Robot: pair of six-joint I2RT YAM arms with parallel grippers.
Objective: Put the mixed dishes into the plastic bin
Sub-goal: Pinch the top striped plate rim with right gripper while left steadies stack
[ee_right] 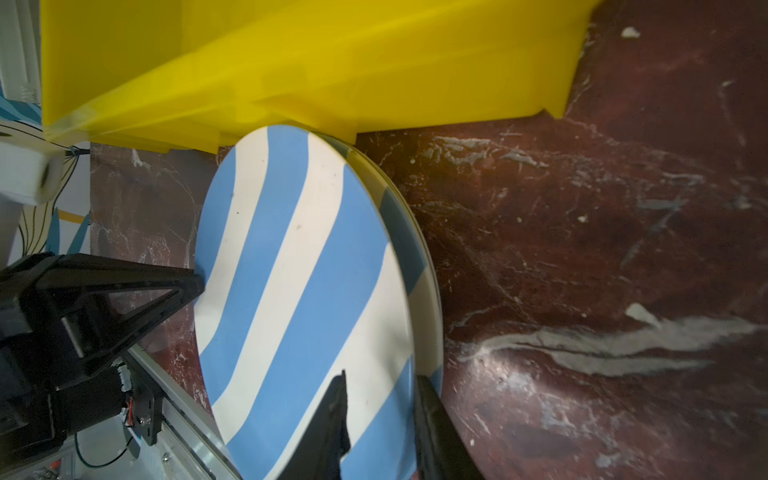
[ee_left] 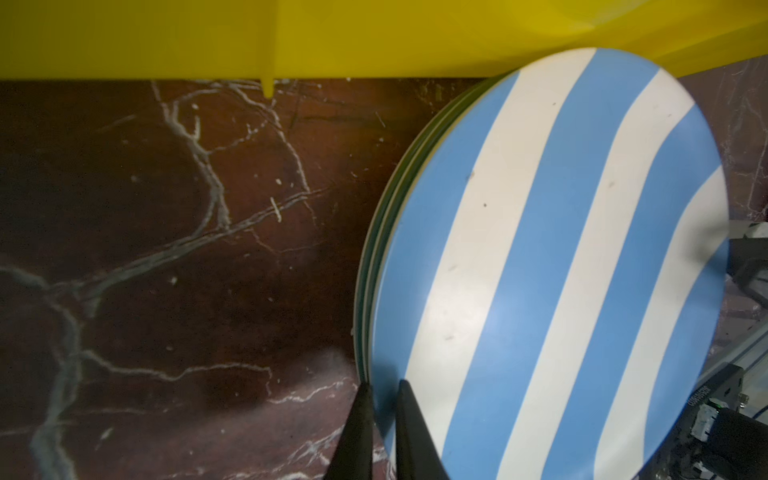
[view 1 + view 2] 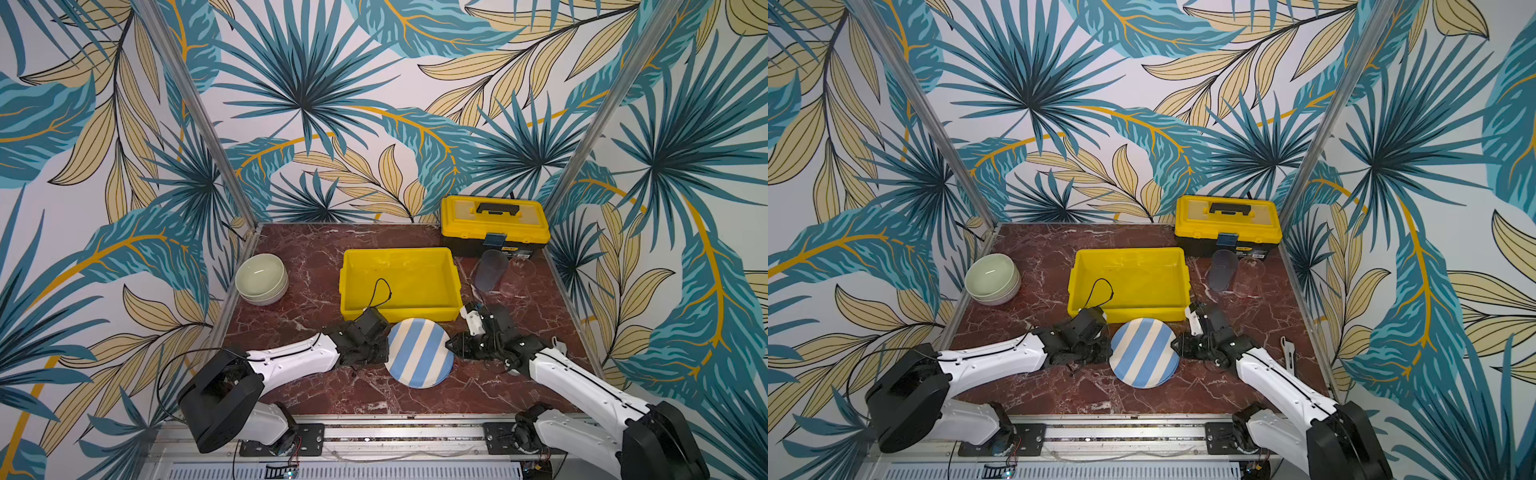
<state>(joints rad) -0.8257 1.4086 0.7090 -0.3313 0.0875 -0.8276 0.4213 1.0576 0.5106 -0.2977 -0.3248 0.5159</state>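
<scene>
A stack of blue-and-white striped plates (image 3: 417, 353) (image 3: 1144, 353) lies just in front of the yellow plastic bin (image 3: 401, 309) (image 3: 1129, 309), which holds nothing. My left gripper (image 3: 386, 347) (image 2: 384, 390) is shut on the left rim of the top striped plate (image 2: 540, 270). My right gripper (image 3: 449, 345) (image 1: 380, 380) straddles the stack's right rim, one finger over the top plate (image 1: 299, 270) and one outside the rims; whether it presses is unclear. Pale green bowls (image 3: 261, 276) sit stacked at the left. Two clear tumblers (image 3: 490, 270) (image 3: 519, 276) stand right of the bin.
A yellow lidded toolbox (image 3: 494, 224) with a black handle stands at the back right, behind the tumblers. A small white tool (image 3: 1287, 353) lies by the right wall. Metal frame rails edge the red marble table on both sides.
</scene>
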